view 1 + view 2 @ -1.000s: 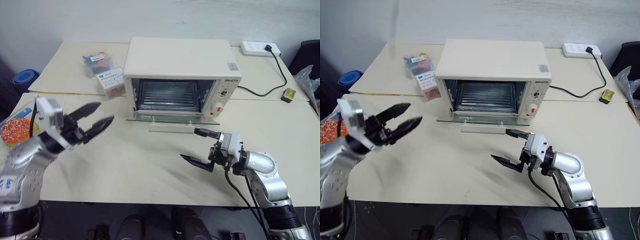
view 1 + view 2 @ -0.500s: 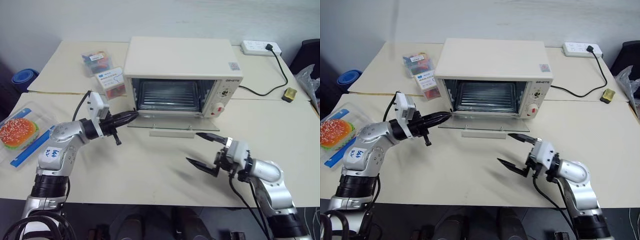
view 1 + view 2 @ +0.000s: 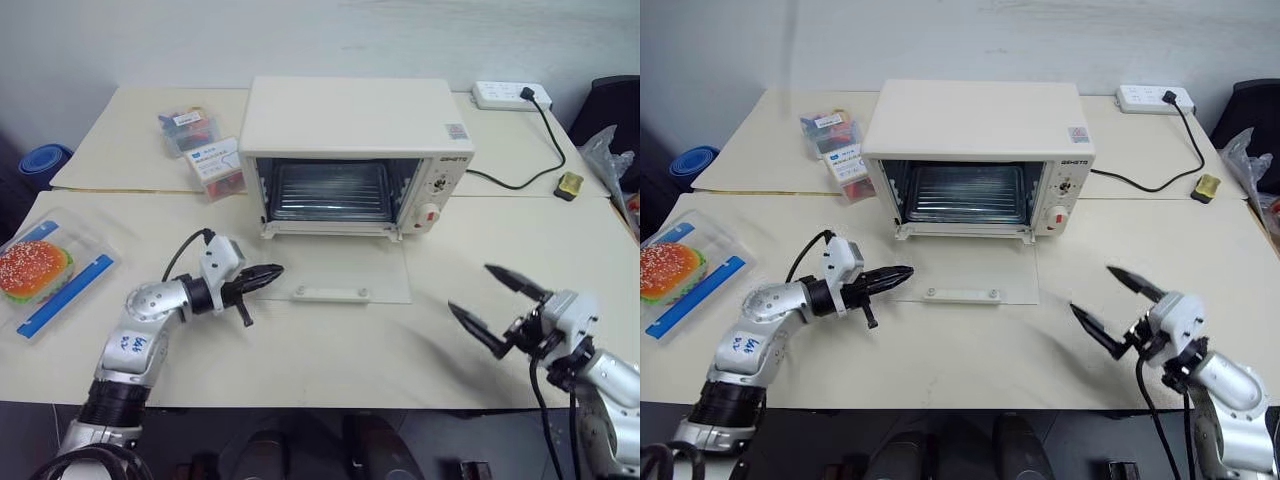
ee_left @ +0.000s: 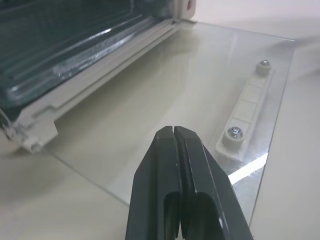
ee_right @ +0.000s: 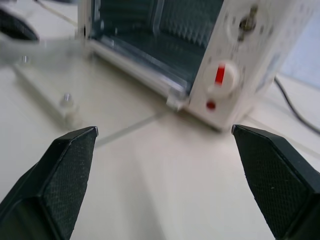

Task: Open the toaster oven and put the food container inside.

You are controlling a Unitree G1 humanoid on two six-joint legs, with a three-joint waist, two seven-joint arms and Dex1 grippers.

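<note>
Since before, we see the toaster oven (image 3: 355,150) door (image 3: 340,270) lowered flat; left tool (image 3: 268,274) pressed together beside it, right tool (image 3: 485,297) spread apart.

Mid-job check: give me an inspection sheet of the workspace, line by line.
Surface: cream table, bare in front of the oven.
Job's things: toaster oven, its glass door lying flat open; food container at the table's left edge, not yet inside.
Clutter: two small clear boxes left of the oven; small yellow object far right.
Grippers: left gripper shut, empty, at the door's left edge; right gripper open, empty, right of the door.
Cables: power strip with black cord.
Surroundings: white wall; blue object off the table's left.
</note>
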